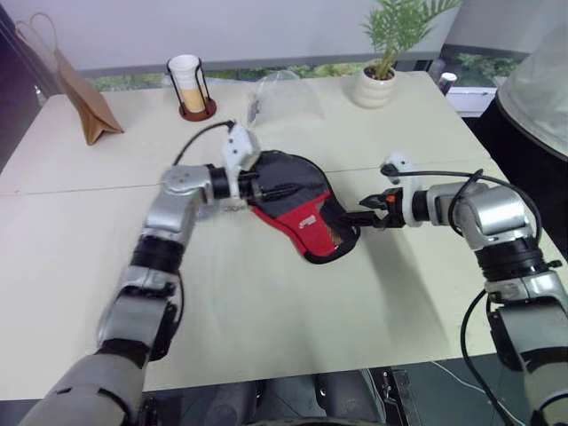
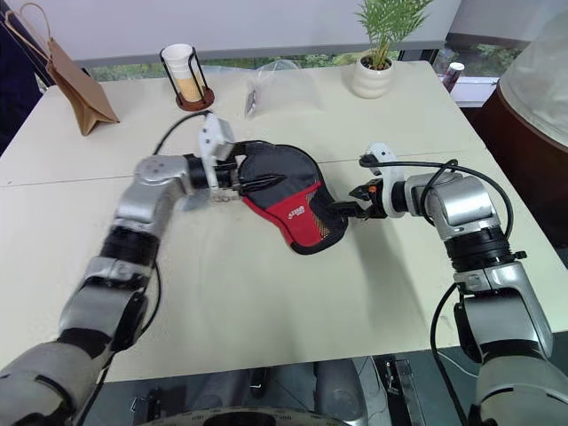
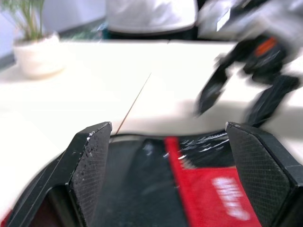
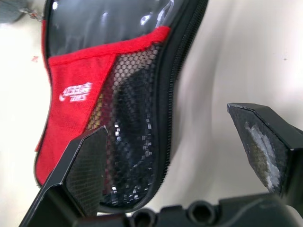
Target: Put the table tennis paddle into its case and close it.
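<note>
Black fabric with a red logo panel, the case [image 2: 288, 200] lies near the middle of the pale table [image 2: 266, 302], and the paddle seems already inside, though I cannot see it. Going left to right: the left gripper [image 2: 257, 184] reaches level over the case's dark upper end, fingers spread and holding nothing; the right gripper [image 2: 348, 209] sits just beside the mesh-pocket end, also spread and empty. To close it well, I judge one gripper should pin the fabric flat while the other finds the zip pull, which I cannot make out. Behind stand a brown paper bag [image 2: 75, 84], a cup in a wire holder [image 2: 185, 78], a clear plastic bag [image 2: 280, 87] and a potted plant [image 2: 377, 62].
</note>
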`<state>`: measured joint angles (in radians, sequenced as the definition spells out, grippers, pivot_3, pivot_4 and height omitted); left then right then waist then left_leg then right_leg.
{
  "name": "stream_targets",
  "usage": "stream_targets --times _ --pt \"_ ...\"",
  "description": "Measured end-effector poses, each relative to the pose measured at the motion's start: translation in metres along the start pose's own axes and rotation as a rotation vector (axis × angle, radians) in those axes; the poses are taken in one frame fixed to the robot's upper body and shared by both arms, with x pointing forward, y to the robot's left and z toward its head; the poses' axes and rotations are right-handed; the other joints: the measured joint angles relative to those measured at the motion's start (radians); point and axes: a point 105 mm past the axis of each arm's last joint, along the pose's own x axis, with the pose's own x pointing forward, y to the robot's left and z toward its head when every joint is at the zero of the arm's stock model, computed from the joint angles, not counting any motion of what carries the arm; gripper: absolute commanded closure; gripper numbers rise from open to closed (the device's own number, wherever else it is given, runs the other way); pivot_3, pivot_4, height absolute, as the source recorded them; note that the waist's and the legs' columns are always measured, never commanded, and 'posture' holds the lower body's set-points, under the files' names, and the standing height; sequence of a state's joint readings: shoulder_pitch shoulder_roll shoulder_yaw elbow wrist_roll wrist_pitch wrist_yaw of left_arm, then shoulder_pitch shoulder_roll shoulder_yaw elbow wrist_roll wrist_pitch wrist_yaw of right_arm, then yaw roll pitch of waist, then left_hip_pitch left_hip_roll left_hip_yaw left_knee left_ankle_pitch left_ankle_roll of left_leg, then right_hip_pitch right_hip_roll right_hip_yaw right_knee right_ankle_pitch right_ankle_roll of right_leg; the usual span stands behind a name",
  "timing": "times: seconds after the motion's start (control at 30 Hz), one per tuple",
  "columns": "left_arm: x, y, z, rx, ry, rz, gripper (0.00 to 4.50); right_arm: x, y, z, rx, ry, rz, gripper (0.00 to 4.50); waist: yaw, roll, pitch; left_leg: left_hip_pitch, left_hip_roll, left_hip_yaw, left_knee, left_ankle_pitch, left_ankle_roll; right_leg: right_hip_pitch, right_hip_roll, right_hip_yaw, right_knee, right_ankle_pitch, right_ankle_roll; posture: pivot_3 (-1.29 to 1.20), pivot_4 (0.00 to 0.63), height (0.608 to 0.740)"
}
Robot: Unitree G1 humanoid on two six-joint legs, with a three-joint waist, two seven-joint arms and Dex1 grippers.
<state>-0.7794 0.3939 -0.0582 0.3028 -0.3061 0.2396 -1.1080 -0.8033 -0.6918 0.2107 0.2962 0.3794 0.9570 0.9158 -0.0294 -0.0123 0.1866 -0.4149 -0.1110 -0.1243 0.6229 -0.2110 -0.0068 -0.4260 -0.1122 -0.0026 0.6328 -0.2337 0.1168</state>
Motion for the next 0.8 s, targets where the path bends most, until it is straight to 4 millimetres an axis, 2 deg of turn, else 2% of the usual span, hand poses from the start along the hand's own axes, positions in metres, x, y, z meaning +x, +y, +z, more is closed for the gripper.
stream_targets --times 0.1,0.23,0.43,0.57,0.6,0.7,0.8 --pt "-0.023 -0.011 0.009 -0.016 0.014 0.002 0.52 0.009 0.005 -0.006 0.010 0.023 0.052 0.08 -0.001 0.000 0.000 0.000 0.000 0.000 0.000 0.000 0.000 0.000 0.000 0.000 0.000 0.000 -0.001 0.00 0.150 0.740" --pt "-0.047 -0.022 0.009 -0.026 0.061 0.040 0.52 0.019 0.019 -0.007 0.010 0.029 0.141 0.08 0.005 0.000 0.000 0.000 0.000 0.000 0.001 0.000 0.000 0.000 0.000 0.000 0.001 0.001 -0.001 0.00 0.150 0.740" --pt "-0.061 -0.026 0.008 -0.053 0.072 0.110 0.52 0.030 0.027 -0.003 0.028 0.039 0.216 0.08 0.012 0.000 0.000 0.001 0.000 0.000 0.001 0.000 0.000 0.001 0.001 0.000 0.000 0.002 -0.002 0.00 0.150 0.740" --pt "-0.061 -0.029 0.013 -0.043 0.065 0.122 0.52 0.034 0.025 -0.001 0.055 0.039 0.240 0.08 0.008 0.000 0.000 0.002 0.002 0.000 0.001 0.000 0.000 0.001 0.002 0.000 0.000 0.002 -0.003 0.00 0.150 0.740" --pt "-0.061 -0.031 0.012 -0.046 0.066 0.125 0.52 0.035 0.024 -0.001 0.071 0.040 0.248 0.29 0.007 0.000 0.000 0.003 0.002 0.000 0.000 0.000 0.000 0.002 0.003 0.001 0.000 0.002 -0.003 0.00 0.150 0.740" --pt "-0.062 -0.032 0.010 -0.053 0.071 0.137 0.52 0.036 0.018 -0.004 0.117 0.041 0.241 1.31 0.010 0.000 0.000 0.005 0.003 0.000 0.000 0.000 -0.001 0.003 0.004 0.001 0.000 0.003 -0.004 0.00 0.150 0.740" --pt "-0.063 -0.032 0.010 -0.050 0.075 0.149 0.52 0.035 0.015 -0.007 0.155 0.040 0.252 2.88 0.012 0.000 0.000 0.005 0.003 0.000 0.000 0.000 -0.001 0.004 0.004 0.001 0.000 0.003 -0.004 0.00 0.150 0.740"
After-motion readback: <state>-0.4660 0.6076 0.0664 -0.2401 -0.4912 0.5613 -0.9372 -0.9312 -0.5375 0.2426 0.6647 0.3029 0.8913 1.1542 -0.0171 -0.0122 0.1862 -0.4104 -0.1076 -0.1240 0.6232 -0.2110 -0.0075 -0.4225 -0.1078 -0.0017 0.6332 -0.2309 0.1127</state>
